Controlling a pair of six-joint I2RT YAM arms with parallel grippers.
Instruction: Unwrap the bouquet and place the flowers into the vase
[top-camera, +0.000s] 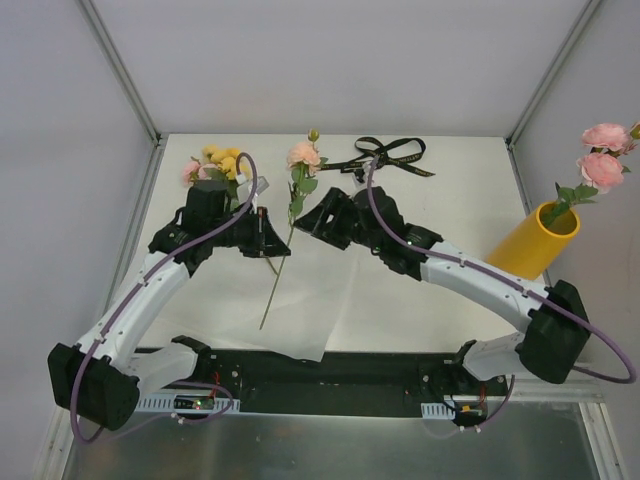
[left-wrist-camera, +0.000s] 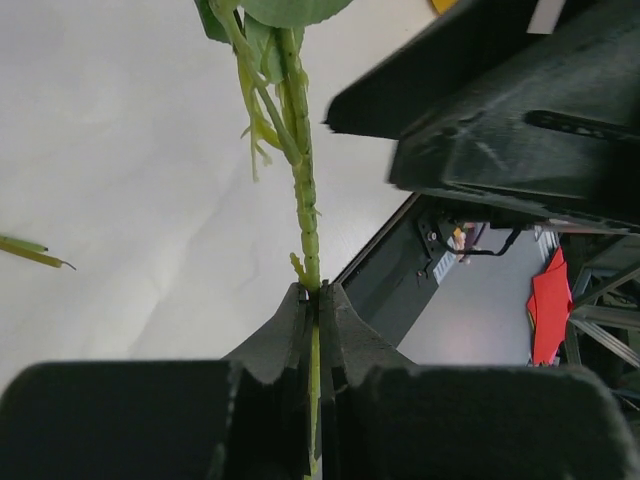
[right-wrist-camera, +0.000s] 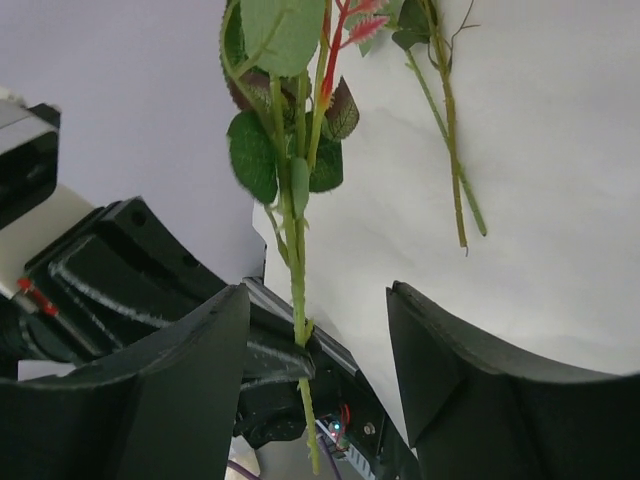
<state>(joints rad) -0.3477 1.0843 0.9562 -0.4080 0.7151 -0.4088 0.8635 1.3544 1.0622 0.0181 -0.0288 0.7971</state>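
The left arm (top-camera: 205, 210) hides part of the yellow blooms (top-camera: 222, 158), and the wrist views cut off the head of the stem (left-wrist-camera: 305, 200). The left gripper (left-wrist-camera: 315, 300), reaching rightward, is clamped on that stem. The right gripper (right-wrist-camera: 318, 300) faces it, jaws apart on either side of the stem. Far right, the vase (top-camera: 535, 245) holds two pink flowers (top-camera: 603, 155).

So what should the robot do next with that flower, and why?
Probably close the right gripper on the stem. The left gripper is pinching that stem, which stands between the right's open jaws. The vase sits on the right arm's side, so a handover looks sensible.
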